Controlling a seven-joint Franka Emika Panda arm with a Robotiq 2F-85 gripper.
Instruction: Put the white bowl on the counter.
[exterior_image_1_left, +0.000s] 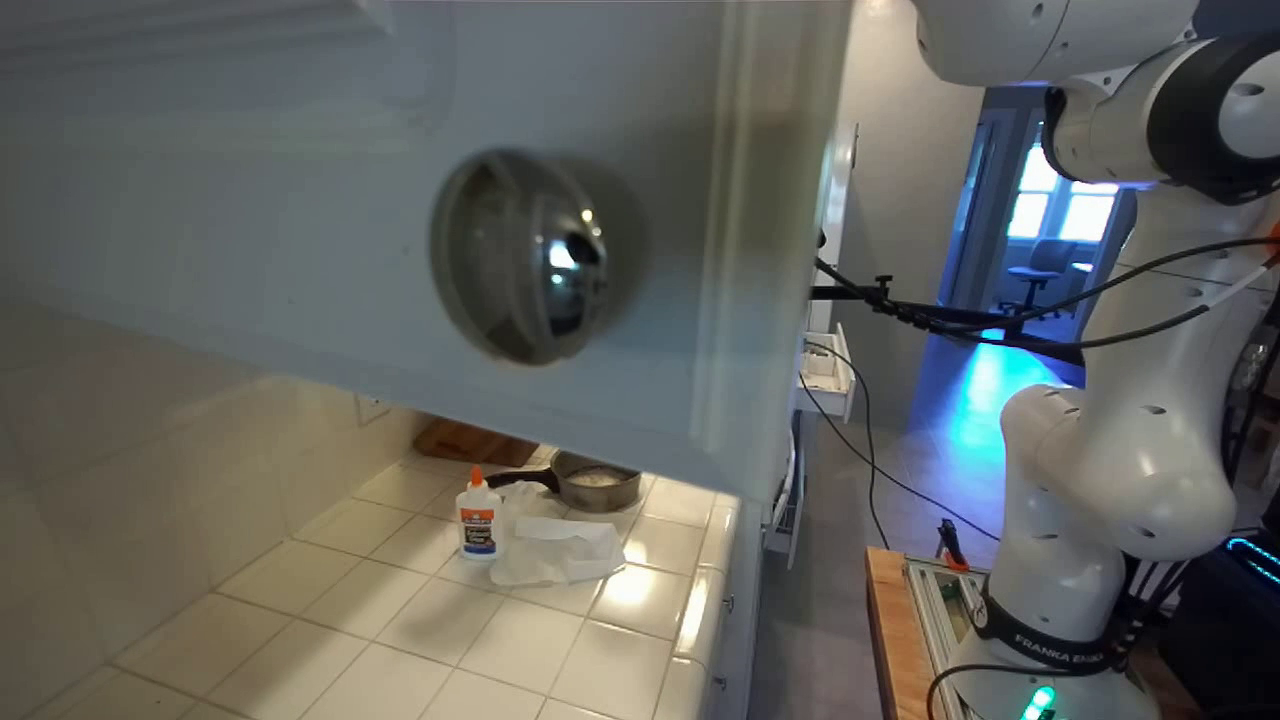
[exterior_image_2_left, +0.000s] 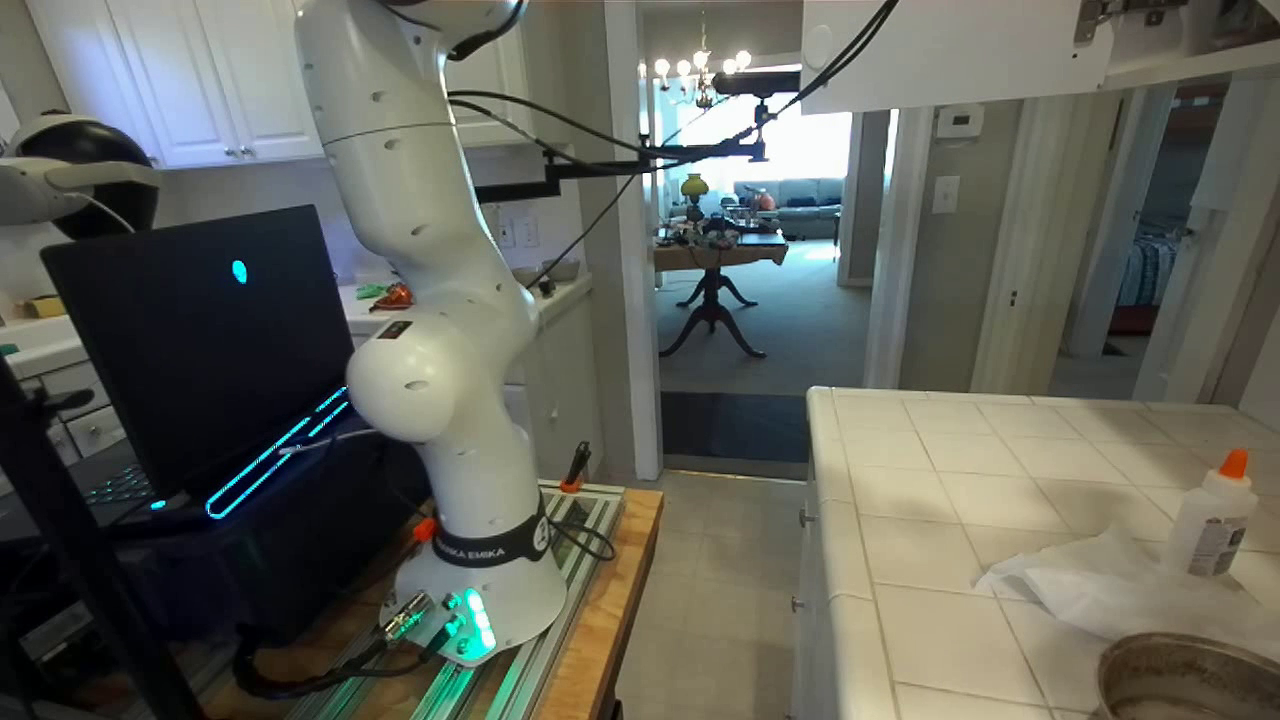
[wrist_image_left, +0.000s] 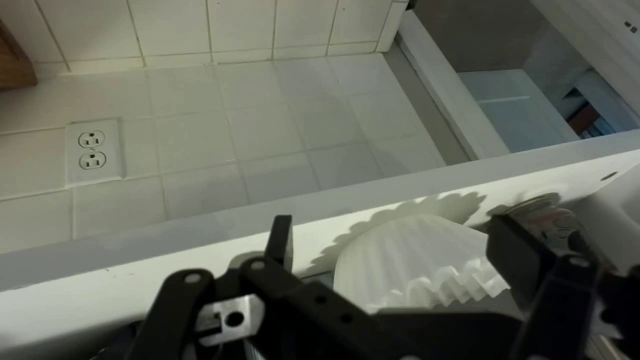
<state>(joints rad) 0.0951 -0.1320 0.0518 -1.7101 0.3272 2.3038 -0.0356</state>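
Note:
The white bowl, pale and slightly translucent with a pleated, wavy rim, is inside the cabinet in the wrist view. It is tilted near the white cabinet board and casts a scalloped shadow on it. My gripper is open around it. One finger is apart from the bowl; the other overlaps its edge, and I cannot tell whether they touch. The gripper body hides part of the rim. The tiled counter shows in both exterior views and in the wrist view. The bowl and gripper are out of sight in both exterior views.
An open cabinet door with a metal knob hangs over the counter. On the counter are a glue bottle, a crumpled white sheet, a dark pan and a wooden board. A printed container stands beside the bowl.

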